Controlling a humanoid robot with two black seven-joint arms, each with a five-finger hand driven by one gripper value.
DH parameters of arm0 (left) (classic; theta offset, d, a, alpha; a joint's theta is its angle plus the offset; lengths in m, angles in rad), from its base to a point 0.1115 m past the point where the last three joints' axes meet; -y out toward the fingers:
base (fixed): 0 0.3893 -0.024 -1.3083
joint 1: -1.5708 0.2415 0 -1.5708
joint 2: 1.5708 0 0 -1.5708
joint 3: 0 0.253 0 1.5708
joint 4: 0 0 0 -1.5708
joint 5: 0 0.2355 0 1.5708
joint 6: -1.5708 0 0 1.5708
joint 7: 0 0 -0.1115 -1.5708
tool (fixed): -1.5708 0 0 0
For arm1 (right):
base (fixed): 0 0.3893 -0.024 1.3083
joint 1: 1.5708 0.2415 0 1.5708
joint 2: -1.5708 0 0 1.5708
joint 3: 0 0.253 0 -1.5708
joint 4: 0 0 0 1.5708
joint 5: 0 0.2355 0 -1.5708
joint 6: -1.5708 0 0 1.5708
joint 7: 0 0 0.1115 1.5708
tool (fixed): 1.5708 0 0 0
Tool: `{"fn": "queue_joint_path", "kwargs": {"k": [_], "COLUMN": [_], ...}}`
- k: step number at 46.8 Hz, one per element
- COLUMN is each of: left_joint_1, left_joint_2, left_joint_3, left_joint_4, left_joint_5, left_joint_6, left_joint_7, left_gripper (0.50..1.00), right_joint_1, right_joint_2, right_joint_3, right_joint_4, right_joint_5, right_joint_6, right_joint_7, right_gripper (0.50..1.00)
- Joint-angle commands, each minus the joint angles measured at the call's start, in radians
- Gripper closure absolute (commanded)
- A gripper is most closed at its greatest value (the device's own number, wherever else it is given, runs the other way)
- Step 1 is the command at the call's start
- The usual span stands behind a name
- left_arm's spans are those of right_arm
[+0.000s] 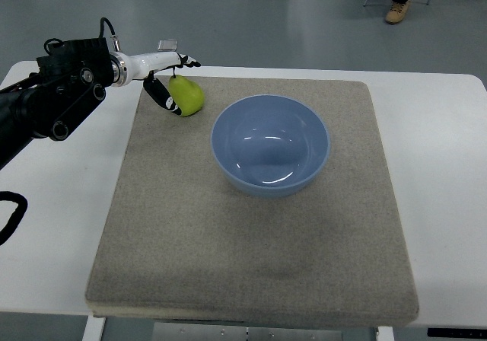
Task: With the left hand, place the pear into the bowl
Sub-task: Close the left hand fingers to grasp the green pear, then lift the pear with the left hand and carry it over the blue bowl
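A white tabletop (441,151) fills most of the view, and nearly all of its middle is covered by a grey-brown felt mat (251,257). On the mat, a little right of centre and toward the far side, stands a wide blue bowl (270,145), upright and with nothing in it. The left arm (53,97) reaches in from the left edge — black casing, then a white wrist — and ends at the mat's far left corner. There the left robot hand (169,82) has its dark fingers (158,94) still open around the pear (187,96), one finger at its left side, others stretched out beyond the top. The pear is yellow-green, just left of the bowl's rim and apart from it; its long axis runs diagonally, narrow end up-left toward the hand, broad end down-right toward the bowl. Whether it rests on the mat or is lifted clear I can't tell. At the far top edge, a person's shoe (398,11) shows on the floor.
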Motion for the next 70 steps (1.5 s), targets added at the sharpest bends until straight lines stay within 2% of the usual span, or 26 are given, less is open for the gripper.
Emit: {"fn": "queue_joint_path", "kwargs": {"k": [1,3,5,10,20,25,28,33,40,46,51,65,70], "left_joint_1": [0.004,0.004,0.004,0.004,0.004,0.004,0.004,0.004,-0.005,-0.02,-0.034,-0.059,-0.065], "left_joint_2": [0.0,0.0,0.002,0.002,0.002,0.002,0.002,0.005,0.014,0.017,0.018,0.037,0.063], "left_joint_3": [0.001,0.002,0.015,0.035,0.035,0.035,0.035,0.035,0.033,0.033,0.039,0.076,0.075], "left_joint_4": [0.0,0.0,0.0,0.0,0.0,0.0,0.0,-0.002,-0.012,-0.014,-0.006,-0.009,-0.043], "left_joint_5": [0.0,0.0,0.0,0.0,0.0,-0.002,-0.002,-0.002,-0.003,-0.005,-0.019,-0.023,-0.023], "left_joint_6": [0.0,0.0,0.0,0.0,0.001,0.001,0.001,0.001,0.001,0.001,0.0,-0.012,-0.021], "left_joint_7": [0.0,0.0,0.0,0.0,0.0,0.0,0.0,0.0,0.0,0.0,0.0,-0.002,-0.002], "left_gripper": [0.561,0.578,0.626,0.679,0.701,0.729,0.799,0.872,0.913,0.981,1.0,1.0,1.0], "right_joint_1": [0.0,0.0,0.0,0.0,0.0,0.0,0.0,0.0,0.0,0.0,0.0,0.0,0.0], "right_joint_2": [0.0,0.0,0.0,0.0,0.0,0.0,0.0,0.0,0.0,0.0,0.0,0.0,0.0], "right_joint_3": [0.0,-0.001,0.0,0.0,0.0,0.0,0.0,-0.001,-0.001,0.0,0.0,-0.001,0.0], "right_joint_4": [0.0,0.0,0.0,0.0,0.0,0.0,0.0,0.0,0.0,0.0,0.0,0.0,0.0], "right_joint_5": [0.0,0.0,0.0,0.0,0.0,0.0,0.0,0.0,0.0,0.0,0.0,0.0,0.0], "right_joint_6": [0.0,0.0,0.0,0.0,0.0,0.0,0.0,0.0,0.0,0.0,0.0,0.0,0.0], "right_joint_7": [0.0,0.0,0.0,0.0,0.0,0.0,0.0,0.0,0.0,0.0,0.0,0.0,0.0], "right_gripper": [0.576,0.576,0.574,0.576,0.576,0.576,0.576,0.574,0.576,0.576,0.576,0.574,0.576]}}
